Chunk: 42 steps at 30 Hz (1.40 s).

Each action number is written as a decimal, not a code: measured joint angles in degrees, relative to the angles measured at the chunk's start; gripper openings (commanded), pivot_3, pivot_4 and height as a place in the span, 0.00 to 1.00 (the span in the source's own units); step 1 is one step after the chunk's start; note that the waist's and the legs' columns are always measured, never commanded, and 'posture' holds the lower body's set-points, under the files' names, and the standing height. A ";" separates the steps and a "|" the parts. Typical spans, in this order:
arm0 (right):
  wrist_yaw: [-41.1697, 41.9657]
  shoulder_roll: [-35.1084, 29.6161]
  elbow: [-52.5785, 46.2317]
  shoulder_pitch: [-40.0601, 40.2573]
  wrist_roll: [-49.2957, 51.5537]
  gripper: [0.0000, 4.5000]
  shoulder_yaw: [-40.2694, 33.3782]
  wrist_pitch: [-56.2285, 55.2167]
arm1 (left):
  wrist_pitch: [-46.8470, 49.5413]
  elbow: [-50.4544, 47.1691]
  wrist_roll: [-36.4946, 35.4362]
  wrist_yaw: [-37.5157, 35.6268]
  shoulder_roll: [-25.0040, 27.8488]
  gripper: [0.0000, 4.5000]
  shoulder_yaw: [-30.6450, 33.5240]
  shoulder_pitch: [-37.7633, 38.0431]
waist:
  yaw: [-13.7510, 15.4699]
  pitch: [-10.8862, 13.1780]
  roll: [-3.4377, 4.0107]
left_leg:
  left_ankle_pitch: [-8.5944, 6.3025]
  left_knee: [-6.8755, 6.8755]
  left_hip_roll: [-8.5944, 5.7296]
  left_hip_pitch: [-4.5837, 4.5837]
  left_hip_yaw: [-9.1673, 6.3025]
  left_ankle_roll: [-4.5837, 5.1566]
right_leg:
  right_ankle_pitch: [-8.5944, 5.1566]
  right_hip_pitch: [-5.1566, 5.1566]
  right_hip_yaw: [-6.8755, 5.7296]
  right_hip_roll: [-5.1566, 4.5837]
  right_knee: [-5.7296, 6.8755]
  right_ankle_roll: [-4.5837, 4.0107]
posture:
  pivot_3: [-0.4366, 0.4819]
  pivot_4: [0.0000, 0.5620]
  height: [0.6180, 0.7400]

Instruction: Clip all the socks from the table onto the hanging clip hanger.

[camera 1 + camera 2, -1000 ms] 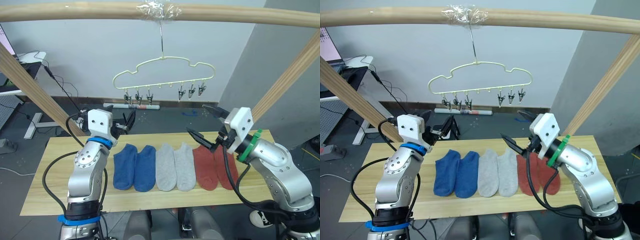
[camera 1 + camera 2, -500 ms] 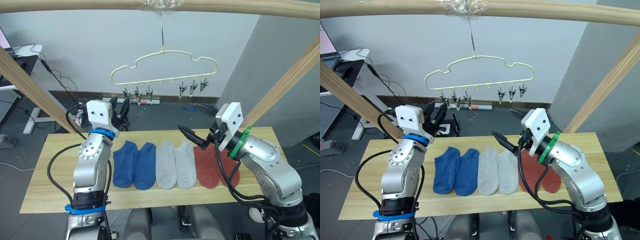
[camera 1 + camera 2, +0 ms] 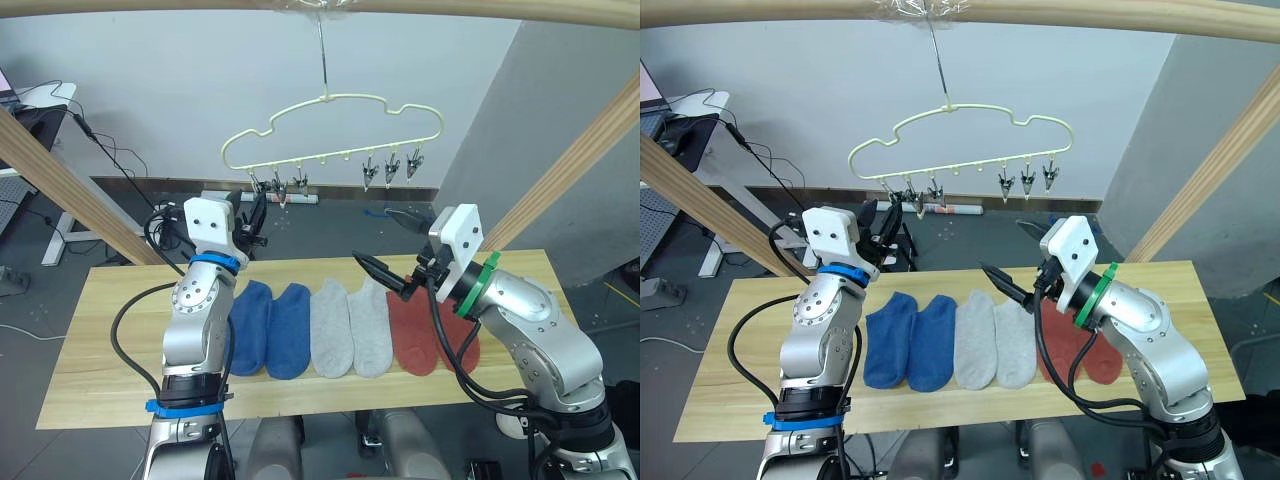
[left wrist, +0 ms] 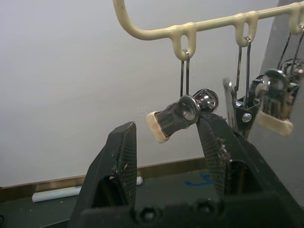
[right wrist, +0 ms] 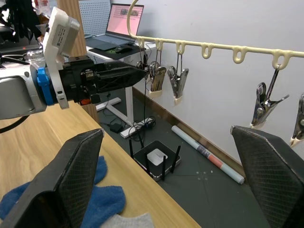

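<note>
Six socks lie in a row on the wooden table point(image 3: 100, 340): two blue socks point(image 3: 268, 325), two light grey socks point(image 3: 350, 328) and two rust red socks point(image 3: 430, 338). The pale yellow clip hanger point(image 3: 350, 97) hangs from the top rail, with small metal clips along its lower bar. My left gripper point(image 3: 254, 214) is raised to the leftmost clip point(image 4: 178, 114). It is partly open, and the tilted clip sits between its fingers, against one of them. My right gripper point(image 3: 392, 245) hovers wide open above the grey and red socks, holding nothing.
A thick wooden rail point(image 3: 450, 10) spans the top, with slanted wooden posts at the left point(image 3: 60, 180) and right point(image 3: 570, 170). Behind the table stand a desk with a laptop point(image 5: 126, 21), a black router point(image 5: 154, 159) and a white tube point(image 5: 209, 154) on the floor.
My left gripper has reached forward and partly closed until its fingers flank the leftmost clip. The right gripper has drifted slightly left over the socks. The camera view has shifted too.
</note>
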 measured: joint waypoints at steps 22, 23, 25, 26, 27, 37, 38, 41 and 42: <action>0.73 -0.07 -1.41 1.00 0.00 1.00 -0.09 -0.38 | 1.48 -5.45 2.56 3.58 -0.30 0.48 -1.01 1.64 | -0.43 0.07 0.00 | 0.00 -0.01 -0.01 -0.09 -0.01 0.00 | 0.02 -0.05 -0.02 0.00 -0.07 0.05 | 0.31 0.52 1.00; 0.75 -0.06 -1.41 0.99 -0.01 1.00 -0.09 -0.38 | 1.48 -5.22 2.56 3.61 -0.30 0.48 -1.01 1.55 | -0.45 0.07 0.00 | 0.00 -0.01 -0.01 -0.11 -0.01 0.00 | 0.02 -0.06 -0.01 0.00 -0.08 0.06 | 0.31 0.52 1.00; 0.76 -0.06 -1.41 0.99 -0.01 1.00 -0.09 -0.38 | 1.47 -4.80 2.52 3.48 -0.30 0.48 -1.04 1.34 | -0.47 0.07 0.00 | 0.00 -0.01 -0.01 -0.13 -0.01 0.00 | 0.03 -0.08 -0.02 0.00 -0.10 0.06 | 0.31 0.52 1.00; 0.76 -0.05 -1.41 0.99 -0.01 1.00 -0.09 -0.38 | 1.47 -4.38 2.49 3.37 -0.29 0.48 -1.07 1.14 | -0.47 0.07 0.00 | 0.00 -0.01 -0.01 -0.13 -0.01 0.00 | 0.03 -0.08 -0.02 0.00 -0.10 0.07 | 0.31 0.52 1.00; 0.75 -0.04 -1.41 0.97 -0.01 1.00 -0.09 -0.38 | 1.47 -3.90 2.47 3.26 -0.29 0.48 -1.09 0.96 | -0.47 0.07 0.00 | 0.00 -0.01 -0.01 -0.13 -0.01 0.00 | 0.03 -0.08 -0.02 0.00 -0.10 0.07 | 0.31 0.52 1.00; 0.72 0.23 -1.41 0.95 -0.02 1.00 -0.08 -0.38 | 0.00 -0.50 2.38 2.55 -0.27 0.48 -1.03 -2.68 | -0.48 0.08 -0.01 | 0.00 -0.01 -0.01 -0.19 -0.03 -0.01 | 0.05 -0.11 -0.04 0.00 -0.13 0.11 | 0.31 0.52 1.00; 0.73 0.27 -1.41 0.94 -0.02 1.00 -0.08 -0.40 | -0.12 -0.50 2.31 2.51 -0.29 0.48 -1.02 -2.93 | -0.48 0.08 -0.01 | 0.01 -0.01 -0.01 -0.19 -0.02 -0.01 | 0.05 -0.11 -0.04 0.00 -0.14 0.11 | 0.31 0.52 1.00; 0.89 0.66 -1.41 0.73 0.04 1.00 -0.08 -0.61 | -0.19 -0.51 2.21 2.57 -0.41 0.48 -1.00 -3.13 | -0.48 0.08 -0.01 | 0.00 -0.01 -0.01 -0.19 -0.02 -0.01 | 0.06 -0.11 -0.04 0.00 -0.14 0.12 | 0.31 0.52 1.00; 0.96 0.78 -1.41 0.70 0.09 1.00 -0.08 -0.74 | -0.19 -0.51 2.21 2.60 -0.46 0.48 -1.00 -3.13 | -0.48 0.08 -0.01 | 0.00 -0.01 -0.01 -0.19 -0.02 -0.01 | 0.06 -0.11 -0.04 0.00 -0.14 0.12 | 0.31 0.52 1.00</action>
